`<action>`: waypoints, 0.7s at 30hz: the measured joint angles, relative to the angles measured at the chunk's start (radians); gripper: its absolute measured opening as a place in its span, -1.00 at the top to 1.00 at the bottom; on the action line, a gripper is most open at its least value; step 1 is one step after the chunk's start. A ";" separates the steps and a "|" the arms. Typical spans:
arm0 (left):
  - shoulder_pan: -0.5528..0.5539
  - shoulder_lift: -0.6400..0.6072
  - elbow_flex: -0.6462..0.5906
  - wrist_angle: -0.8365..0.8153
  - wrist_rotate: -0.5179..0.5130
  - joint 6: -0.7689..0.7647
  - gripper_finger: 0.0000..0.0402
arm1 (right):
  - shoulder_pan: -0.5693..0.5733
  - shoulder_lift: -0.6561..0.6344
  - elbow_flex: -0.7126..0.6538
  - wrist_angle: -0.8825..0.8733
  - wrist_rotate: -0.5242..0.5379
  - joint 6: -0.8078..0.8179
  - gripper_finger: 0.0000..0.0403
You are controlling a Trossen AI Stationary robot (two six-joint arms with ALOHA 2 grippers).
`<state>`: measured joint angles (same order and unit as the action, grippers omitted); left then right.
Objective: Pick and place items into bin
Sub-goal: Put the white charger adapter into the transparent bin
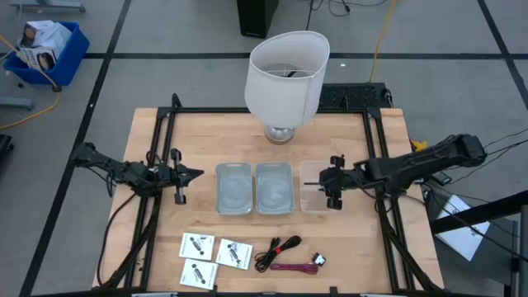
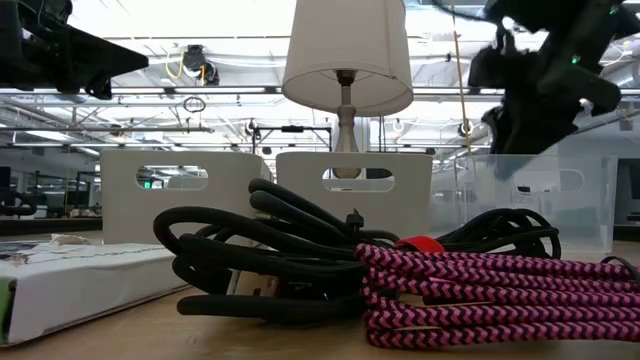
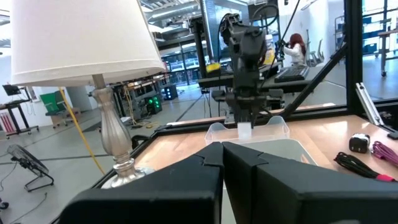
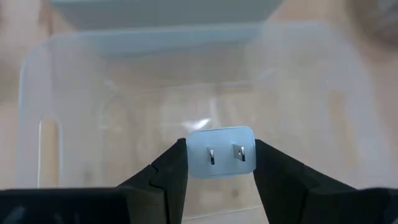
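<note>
My right gripper [image 4: 221, 163] hangs over a clear bin [image 1: 317, 200] and is shut on a small white plug block [image 4: 221, 152] with two metal prongs. The left wrist view shows the same block [image 3: 244, 132] above the bin. My left gripper [image 1: 195, 173] waits shut over the table's left side. Near the front edge lie three white packets [image 1: 196, 245] [image 1: 233, 252] [image 1: 198, 273], a coiled black cable [image 1: 278, 247], a red cable [image 1: 289, 266] and a tiny white-and-black block [image 1: 318, 261]. My right gripper pinches the white plug block by two opposite side faces [image 4: 191, 155], one finger [image 4: 168, 168] on each. Its pronged face is turned toward the wrist camera. The fingers come from above, pointing down. The block is lifted clear over the clear bin's opening.
Two frosted bins [image 1: 233, 187] [image 1: 274, 187] stand side by side left of the clear one. A big white lampshade on a silver base [image 1: 285, 76] stands at the far edge. A black frame [image 1: 169, 115] borders the table. Bare wood lies between bins and items.
</note>
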<state>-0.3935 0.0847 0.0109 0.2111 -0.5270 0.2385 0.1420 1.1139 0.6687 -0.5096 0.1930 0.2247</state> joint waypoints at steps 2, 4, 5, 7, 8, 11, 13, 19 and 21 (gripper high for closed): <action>0.000 0.000 0.000 0.000 0.000 0.000 0.96 | -0.026 0.015 -0.014 0.026 -0.046 0.000 0.24; 0.000 0.000 0.000 0.000 0.000 0.002 0.96 | -0.047 0.034 -0.020 0.038 -0.070 -0.001 0.23; 0.000 0.000 0.000 0.000 0.000 0.002 0.96 | -0.057 0.046 -0.021 0.034 -0.070 0.000 0.23; 0.000 0.000 0.000 0.000 0.000 0.002 0.96 | -0.072 0.067 -0.021 0.028 -0.075 -0.004 0.24; 0.000 0.000 0.000 0.001 -0.003 0.002 0.96 | -0.078 0.076 -0.022 0.033 -0.086 -0.010 0.25; 0.000 0.000 0.000 0.001 -0.015 0.002 0.96 | -0.086 0.104 -0.022 0.042 -0.096 -0.024 0.26; 0.000 0.000 0.000 0.001 -0.023 0.002 0.96 | -0.087 0.121 -0.022 0.042 -0.097 -0.027 0.24; 0.000 0.000 0.000 0.000 -0.024 0.001 0.96 | -0.087 0.155 -0.019 0.054 -0.109 -0.031 0.22; 0.000 0.000 0.000 0.000 -0.024 0.001 0.96 | -0.086 0.156 -0.019 0.068 -0.110 -0.036 0.22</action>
<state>-0.3935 0.0848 0.0109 0.2115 -0.5507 0.2394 0.0555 1.2697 0.6495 -0.4414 0.0829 0.1885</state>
